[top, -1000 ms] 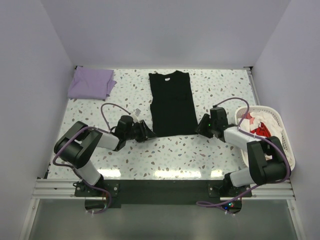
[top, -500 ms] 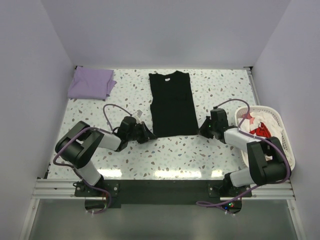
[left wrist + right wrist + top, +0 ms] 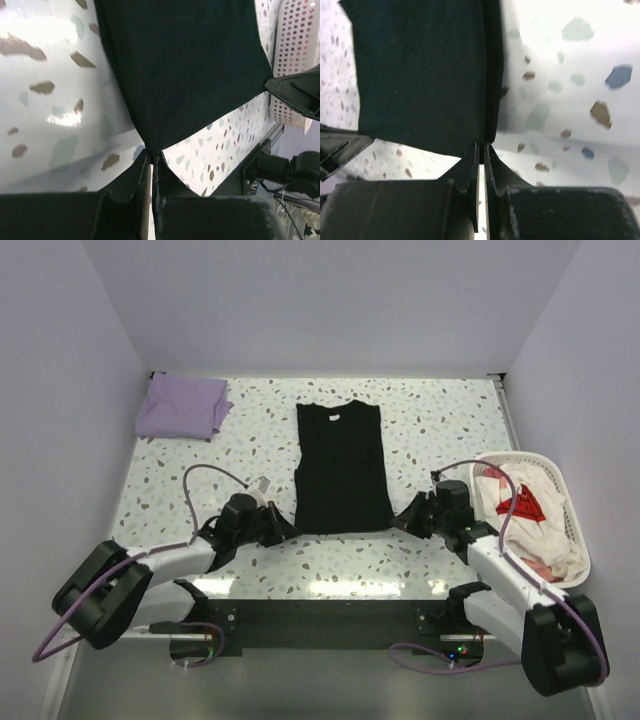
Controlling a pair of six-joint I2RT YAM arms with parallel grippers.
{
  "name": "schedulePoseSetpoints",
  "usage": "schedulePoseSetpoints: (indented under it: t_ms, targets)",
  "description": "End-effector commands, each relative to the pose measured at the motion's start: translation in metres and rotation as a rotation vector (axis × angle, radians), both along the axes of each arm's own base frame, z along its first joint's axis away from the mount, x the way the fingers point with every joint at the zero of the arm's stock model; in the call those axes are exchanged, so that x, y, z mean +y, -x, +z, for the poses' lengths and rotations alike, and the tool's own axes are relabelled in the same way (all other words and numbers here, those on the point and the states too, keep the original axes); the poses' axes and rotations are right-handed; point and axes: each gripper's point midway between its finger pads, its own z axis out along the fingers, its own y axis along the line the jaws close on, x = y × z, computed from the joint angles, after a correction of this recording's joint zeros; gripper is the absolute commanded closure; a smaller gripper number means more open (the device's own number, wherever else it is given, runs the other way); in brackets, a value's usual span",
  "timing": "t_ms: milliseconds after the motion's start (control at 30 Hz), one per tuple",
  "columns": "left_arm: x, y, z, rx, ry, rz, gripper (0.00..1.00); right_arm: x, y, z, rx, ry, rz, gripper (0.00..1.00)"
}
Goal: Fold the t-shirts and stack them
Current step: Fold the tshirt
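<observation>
– What sits nearest?
– The left hand [image 3: 284, 530], at about seven o'clock on the worktop [image 3: 430, 420] and low against the surface. Its fingers are pressed together on the near left corner of the black t-shirt [image 3: 342, 465] – the wrist view shows the hem corner running down between them.
– And the other side?
– The right hand [image 3: 402, 522] is at about five o'clock, pinching the near right corner the same way. The cloth edge disappears between its closed fingers.
– How does the shirt lie?
– Flat in the middle of the worktop, in a long narrow shape. The hem is toward the hands, and the collar with its small white label is at twelve o'clock.
– Anything off to the side?
– A white basket [image 3: 520, 455] at about four o'clock, near the right hand, holding red and white clothes [image 3: 525, 508].
– Farthest out?
– The lavender t-shirt [image 3: 183, 406] – folded in the far left corner at about ten o'clock, well apart from the black one.
</observation>
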Motion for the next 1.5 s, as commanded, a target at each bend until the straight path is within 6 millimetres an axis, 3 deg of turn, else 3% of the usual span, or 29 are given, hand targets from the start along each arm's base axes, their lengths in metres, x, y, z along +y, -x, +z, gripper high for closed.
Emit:
schedulePoseSetpoints:
  t_ms: [0,33,67,100,133,200,333,467,567,600,633,700,733,767,833,867,933,967,1000,1033,1067,1233,1267,1333,1367,1400,1433,1467]
  targets:
    - [0.01,0.02,0.002,-0.021,-0.024,0.013,1.0,0.002,0.034,0.0,0.019,-0.029,0.061,1.0]
    - [0.015,0.025,0.0,-0.023,-0.034,0.025,1.0,0.003,0.047,-0.001,0.045,-0.037,0.077,1.0]
    - [0.018,0.032,-0.003,-0.009,-0.045,0.026,1.0,0.004,0.05,0.01,-0.008,-0.054,0.082,1.0]
    - [0.016,0.036,0.009,-0.038,-0.01,0.023,1.0,0.003,0.057,0.009,-0.002,-0.06,0.084,1.0]
    - [0.021,0.044,0.003,-0.02,-0.025,0.029,1.0,0.002,0.069,0.007,0.024,-0.067,0.091,1.0]
    - [0.02,0.051,0.014,-0.049,0.013,0.025,1.0,0.003,0.078,0.018,-0.021,-0.095,0.1,1.0]
    - [0.028,0.064,0.014,-0.044,0.0,0.027,1.0,0.002,0.101,0.021,-0.013,-0.115,0.12,1.0]
    - [0.024,0.06,0.038,-0.088,0.036,0.023,1.0,0.003,0.102,0.035,-0.049,-0.126,0.133,1.0]
    - [0.021,0.046,0.063,-0.14,0.031,0.043,1.0,0.002,0.088,0.055,-0.091,-0.103,0.127,1.0]
    - [0.02,0.042,0.063,-0.137,0.009,0.043,1.0,0.001,0.08,0.069,-0.123,-0.088,0.125,1.0]
    - [0.014,0.034,0.082,-0.17,0.025,0.046,1.0,0.002,0.073,0.071,-0.105,-0.077,0.125,1.0]
    - [0.004,0.019,0.098,-0.188,0.006,0.04,1.0,0.006,0.059,0.09,-0.125,-0.078,0.13,1.0]
    - [0.0,0.013,0.104,-0.198,0.004,0.037,1.0,0.007,0.047,0.09,-0.11,-0.069,0.121,1.0]
    - [-0.002,0.005,0.099,-0.177,-0.025,0.041,1.0,0.009,0.039,0.095,-0.117,-0.07,0.119,1.0]
    - [-0.012,-0.013,0.12,-0.215,-0.007,0.03,1.0,0.015,0.016,0.116,-0.163,-0.088,0.111,1.0]
    - [-0.008,-0.026,0.124,-0.216,-0.005,0.052,1.0,0.019,0.006,0.112,-0.131,-0.087,0.107,1.0]
    - [-0.015,-0.044,0.129,-0.198,0.018,0.03,1.0,0.024,-0.017,0.13,-0.166,-0.096,0.094,1.0]
    - [-0.012,-0.063,0.128,-0.197,0.026,0.057,1.0,0.025,-0.029,0.122,-0.129,-0.082,0.084,1.0]
    - [-0.012,-0.071,0.131,-0.199,0.034,0.061,1.0,0.028,-0.042,0.134,-0.154,-0.088,0.079,1.0]
    - [-0.017,-0.084,0.149,-0.233,0.067,0.056,1.0,0.029,-0.053,0.138,-0.166,-0.085,0.072,1.0]
    - [-0.018,-0.103,0.156,-0.238,0.068,0.076,1.0,0.031,-0.069,0.138,-0.153,-0.072,0.06,1.0]
    - [-0.03,-0.15,0.164,-0.226,0.097,0.074,1.0,0.036,-0.118,0.138,-0.131,-0.06,0.037,1.0]
    - [-0.029,-0.162,0.15,-0.192,0.092,0.081,1.0,0.035,-0.127,0.137,-0.126,-0.061,0.031,1.0]
    - [-0.033,-0.181,0.161,-0.206,0.129,0.074,1.0,0.034,-0.15,0.133,-0.107,-0.068,0.022,1.0]
    - [-0.03,-0.194,0.147,-0.179,0.122,0.085,1.0,0.034,-0.163,0.14,-0.122,-0.078,0.019,1.0]
    - [-0.034,-0.206,0.163,-0.207,0.154,0.073,1.0,0.032,-0.174,0.128,-0.093,-0.087,0.014,1.0]
    - [-0.034,-0.215,0.165,-0.214,0.159,0.07,1.0,0.031,-0.183,0.125,-0.085,-0.09,0.008,1.0]
    - [-0.031,-0.228,0.15,-0.184,0.149,0.08,1.0,0.028,-0.193,0.123,-0.084,-0.091,-0.002,1.0]
